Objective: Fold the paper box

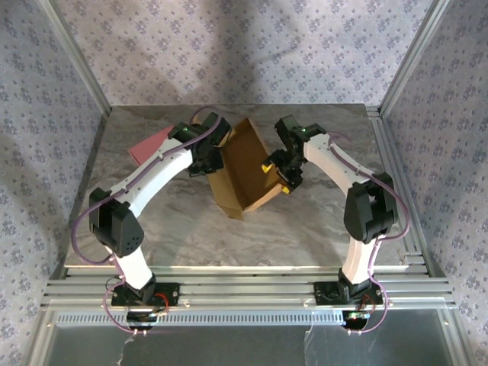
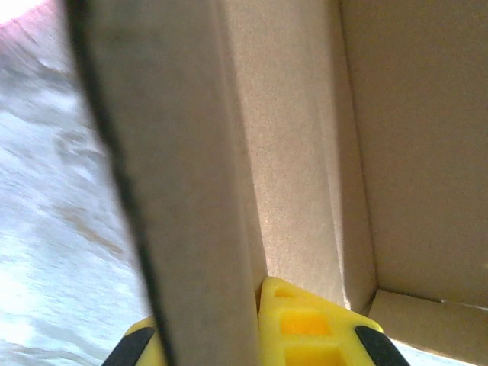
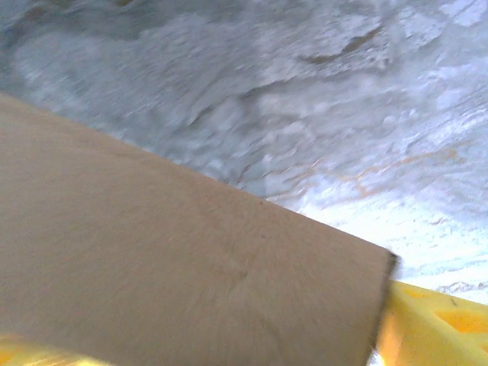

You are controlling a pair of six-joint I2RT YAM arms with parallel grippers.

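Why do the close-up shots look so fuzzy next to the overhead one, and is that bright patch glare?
Top view: sharp and evenly lit, the paper box crisp, soft shadows on the back wall. Left wrist view: the box sits too close, its near edge dark and out of focus. Right wrist view: smeared, with a washed-out glare patch on the table.

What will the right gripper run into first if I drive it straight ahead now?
The paper box: its cardboard panel lies between the open fingers of the right gripper, so it would likely press into that first. The marbled tabletop lies beyond, depth unclear.
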